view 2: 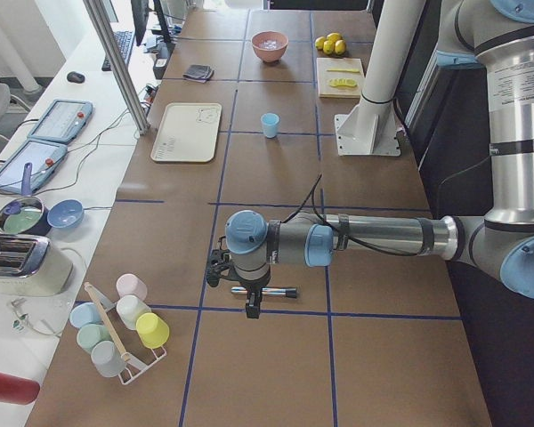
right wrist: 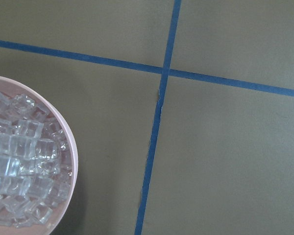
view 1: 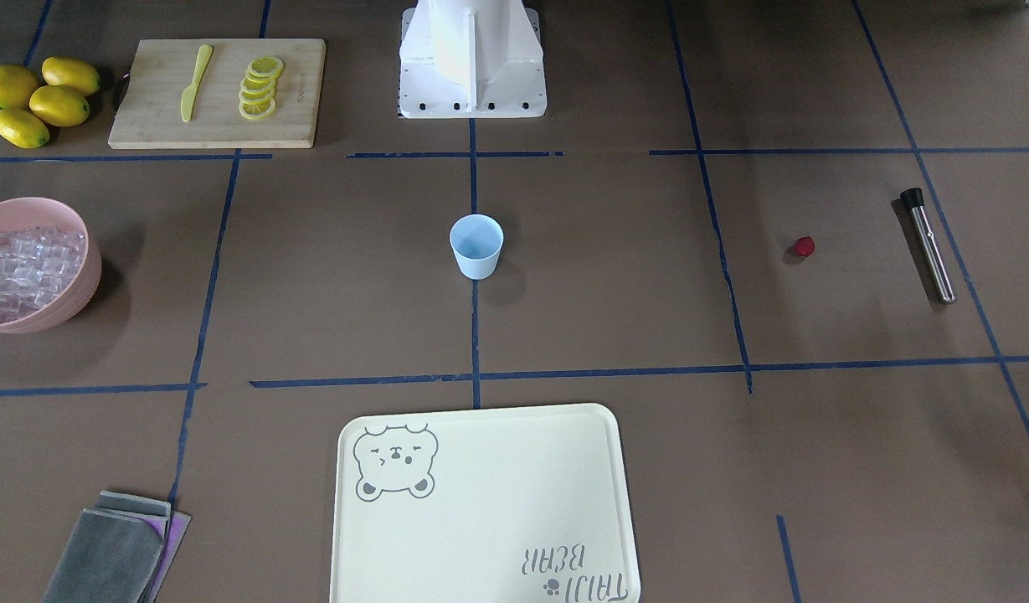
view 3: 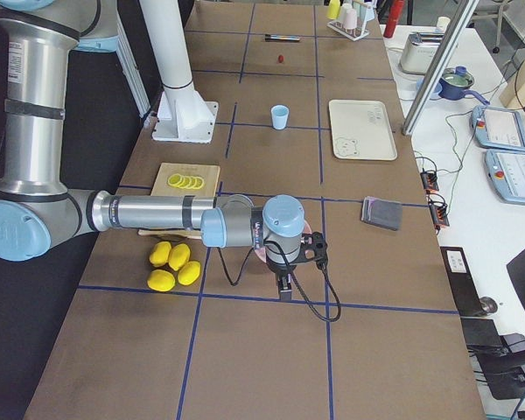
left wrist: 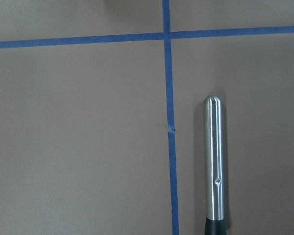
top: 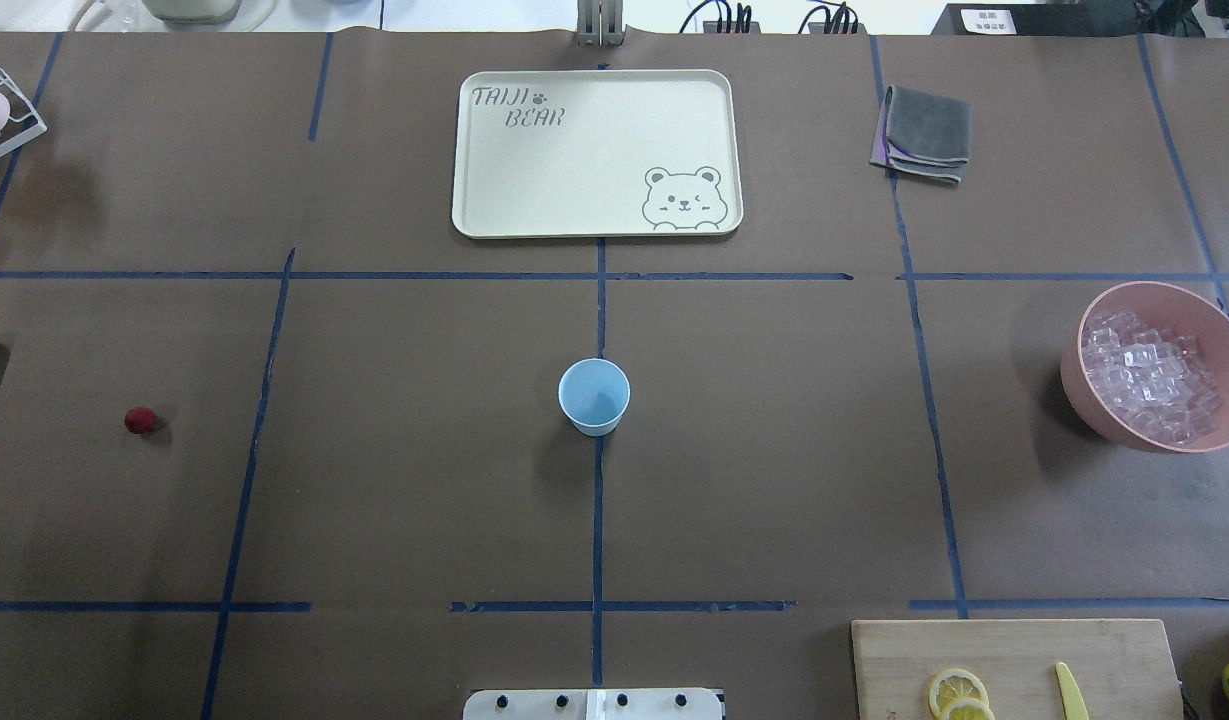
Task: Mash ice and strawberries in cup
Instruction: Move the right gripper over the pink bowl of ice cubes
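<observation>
The work surface carries one cup (view 1: 476,245), light blue and upright, standing on the blue tape line at the centre of the table. One strawberry (view 1: 804,246) lies on the bare table on the robot's left side, well apart from the cup. The ice (view 1: 20,268), many clear cubes too heaped to count, fills one pink bowl (view 1: 90,251) on the robot's right side, also well apart from the cup. One steel muddler (view 1: 928,244) with a black end lies flat beyond the strawberry, near the left table end. Four whole lemons (view 1: 41,99) sit in a cluster just beside one wooden cutting board (view 1: 146,126), which holds one yellow knife (view 1: 194,82) and one row of overlapping lemon slices (view 1: 259,88); the overlap prevents an exact slice count. One cream tray (view 1: 481,519) with a bear print lies on the side far from the robot base, and one folded grey cloth (view 1: 116,548) rests on a purple layer near it. In the exterior left view, the left gripper (view 2: 252,311) hangs over the muddler; whether its jaws are apart or together cannot be told. In the exterior right view, the right gripper (view 3: 285,296) hangs at the pink bowl; its jaw state likewise cannot be told. Neither wrist view shows any fingers.
</observation>
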{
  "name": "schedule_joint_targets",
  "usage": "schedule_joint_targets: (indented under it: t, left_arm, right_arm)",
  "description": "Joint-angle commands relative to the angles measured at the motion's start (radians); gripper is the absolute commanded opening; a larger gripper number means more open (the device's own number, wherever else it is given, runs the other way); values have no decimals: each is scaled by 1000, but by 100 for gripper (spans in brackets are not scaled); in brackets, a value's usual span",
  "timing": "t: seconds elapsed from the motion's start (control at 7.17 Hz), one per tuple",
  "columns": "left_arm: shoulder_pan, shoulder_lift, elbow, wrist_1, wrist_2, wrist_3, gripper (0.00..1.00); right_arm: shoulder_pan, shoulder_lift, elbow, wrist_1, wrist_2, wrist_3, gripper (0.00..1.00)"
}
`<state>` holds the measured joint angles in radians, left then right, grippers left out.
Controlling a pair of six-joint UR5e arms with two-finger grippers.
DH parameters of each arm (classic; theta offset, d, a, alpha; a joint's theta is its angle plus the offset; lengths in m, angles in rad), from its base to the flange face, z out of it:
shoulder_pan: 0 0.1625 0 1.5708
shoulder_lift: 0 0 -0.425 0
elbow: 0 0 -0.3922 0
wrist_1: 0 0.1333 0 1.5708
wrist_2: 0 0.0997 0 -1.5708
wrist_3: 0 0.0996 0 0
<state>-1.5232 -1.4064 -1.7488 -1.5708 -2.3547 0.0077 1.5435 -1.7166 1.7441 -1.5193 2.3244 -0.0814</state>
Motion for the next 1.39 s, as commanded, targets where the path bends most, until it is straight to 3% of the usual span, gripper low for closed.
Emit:
schedule_joint_targets:
  t: [0.0, 0.42, 0.56, 0.84, 1.25]
  left_arm:
    - [0, 0, -1, -3, 2, 2, 100]
    - [0, -2, -1, -2, 2, 2, 100]
    - [0, -2, -3, -3, 2, 2, 100]
    - [0, -5, -3, -5, 0, 2, 100]
    - [0, -5, -3, -5, 0, 2, 100]
  right_arm:
    - [0, 0, 0, 2, 3, 2, 100]
    - [-37, 38, 3, 5, 6, 6, 100]
    - [-68, 55, 12, 7, 13, 84, 100]
    - [-207, 63, 136, 8, 10, 352, 100]
    - [-340, 48, 111, 231, -5, 568, 100]
